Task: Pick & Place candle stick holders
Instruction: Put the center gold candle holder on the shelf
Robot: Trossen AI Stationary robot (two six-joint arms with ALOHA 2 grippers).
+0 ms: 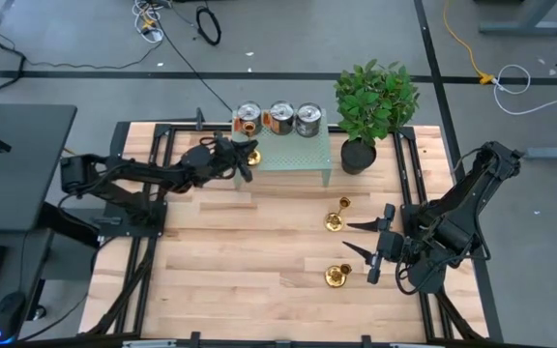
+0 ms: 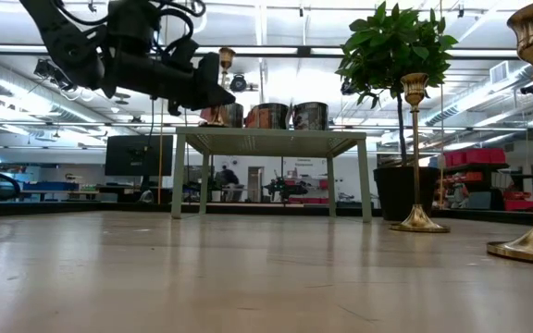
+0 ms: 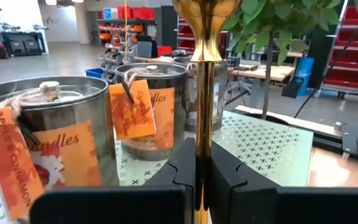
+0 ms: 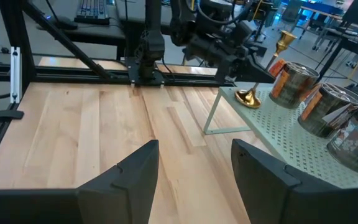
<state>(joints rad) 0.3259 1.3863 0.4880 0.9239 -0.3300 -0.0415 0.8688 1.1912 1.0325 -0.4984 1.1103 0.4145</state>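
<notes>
the left hand (image 1: 249, 155) is clamped on the stem of one candle stick holder (image 1: 252, 155), its fingers (image 3: 185, 168) pinching the thin brass shaft from both sides. the holder stands upright, long axis vertical, with its round base over the left end of the small green shelf (image 1: 298, 153) near the worktop's far edge. the right wrist view shows the base at the shelf's surface, though whether it is fully seated i cannot tell. just beside it sit the three tin cans (image 1: 278, 118), so the coming move likely turns on that narrow gap between stem and nearest can.

the left arm reaches in low from the worktop's left edge, stretched nearly flat toward the shelf.

two more holders stand on the bare worktop (image 1: 240, 251) toward its right side, one (image 1: 337, 217) nearer the shelf, one (image 1: 337, 276) nearer the front edge. the right hand (image 1: 361, 240) is far nearer both; it hovers between them, fingers apart and empty.
</notes>
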